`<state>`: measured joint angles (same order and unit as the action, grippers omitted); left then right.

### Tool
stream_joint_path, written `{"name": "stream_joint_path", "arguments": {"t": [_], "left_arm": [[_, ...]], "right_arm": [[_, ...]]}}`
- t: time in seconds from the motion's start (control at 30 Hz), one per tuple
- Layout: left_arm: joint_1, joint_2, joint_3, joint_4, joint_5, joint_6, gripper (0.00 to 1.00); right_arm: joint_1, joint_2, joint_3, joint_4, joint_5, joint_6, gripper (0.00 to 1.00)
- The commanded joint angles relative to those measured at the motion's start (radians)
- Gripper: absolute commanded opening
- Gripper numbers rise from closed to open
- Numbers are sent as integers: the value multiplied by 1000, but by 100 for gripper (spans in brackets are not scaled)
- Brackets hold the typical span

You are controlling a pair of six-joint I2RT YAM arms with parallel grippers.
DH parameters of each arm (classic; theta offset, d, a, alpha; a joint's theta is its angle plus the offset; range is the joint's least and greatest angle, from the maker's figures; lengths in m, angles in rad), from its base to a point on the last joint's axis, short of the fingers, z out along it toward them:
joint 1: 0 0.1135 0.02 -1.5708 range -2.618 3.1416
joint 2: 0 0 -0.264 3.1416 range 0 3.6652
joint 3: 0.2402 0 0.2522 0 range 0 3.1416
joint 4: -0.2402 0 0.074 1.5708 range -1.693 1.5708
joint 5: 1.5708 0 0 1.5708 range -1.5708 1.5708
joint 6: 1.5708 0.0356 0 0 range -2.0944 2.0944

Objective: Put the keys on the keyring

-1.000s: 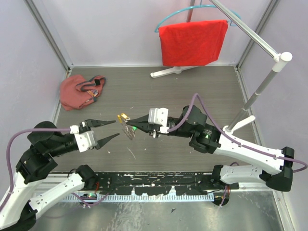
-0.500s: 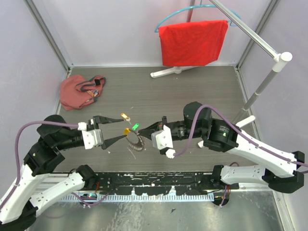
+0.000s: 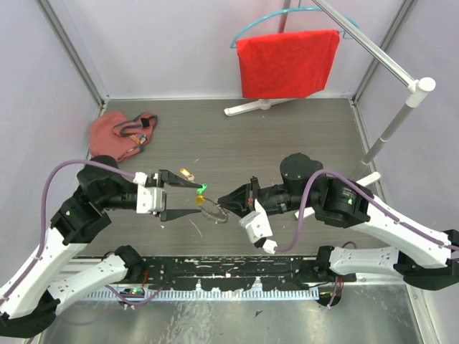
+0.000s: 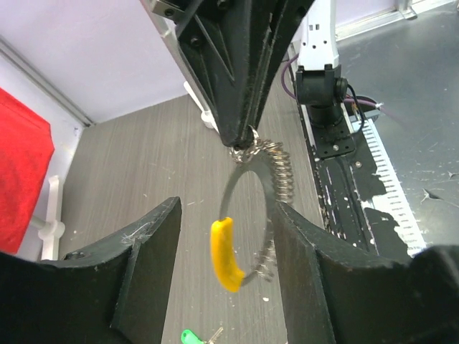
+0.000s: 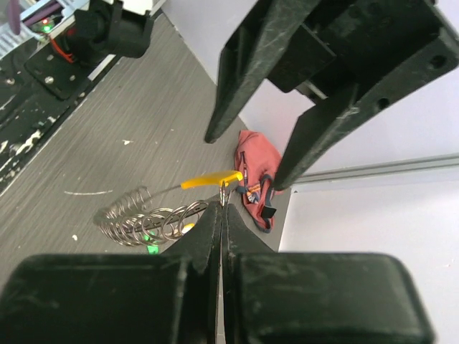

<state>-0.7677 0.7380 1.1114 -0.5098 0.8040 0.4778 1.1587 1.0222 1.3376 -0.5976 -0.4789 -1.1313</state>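
Right gripper [image 3: 222, 202] is clamped tight on the keyring [image 4: 281, 175], pinching one end, with the silvery coil trailing and the orange segment [image 4: 224, 252] pointing toward the left arm. Left gripper [image 3: 195, 198] is spread wide, its 2 fingers [image 4: 154, 247] flanking the ring; whether they touch it, can't tell. Both keys are loose on the table [image 3: 301, 136]: green key [image 3: 201, 189] beside the ring, brass key [image 3: 187, 173] just beyond.

Right gripper [image 3: 224, 203] clamps keyring [image 3: 211, 210]; left gripper [image 3: 194, 198] spread alongside
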Motion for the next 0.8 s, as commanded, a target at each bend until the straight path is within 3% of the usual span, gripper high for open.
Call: {"name": "stream_joint_path", "arguments": {"t": [0.0,0.33,0.77], "left_arm": [[-1,-9,10,66,-12,-23,61],[-1,48,-9,90,136,-91,58],[-2,80,-54,105,141,-115,58]], "right_arm": [[6,-18,72,-58,-36,-102,1],[6,-11,82,-69,-60,-137,1],[6,-18,89,-114,-53,-266,1]]}}
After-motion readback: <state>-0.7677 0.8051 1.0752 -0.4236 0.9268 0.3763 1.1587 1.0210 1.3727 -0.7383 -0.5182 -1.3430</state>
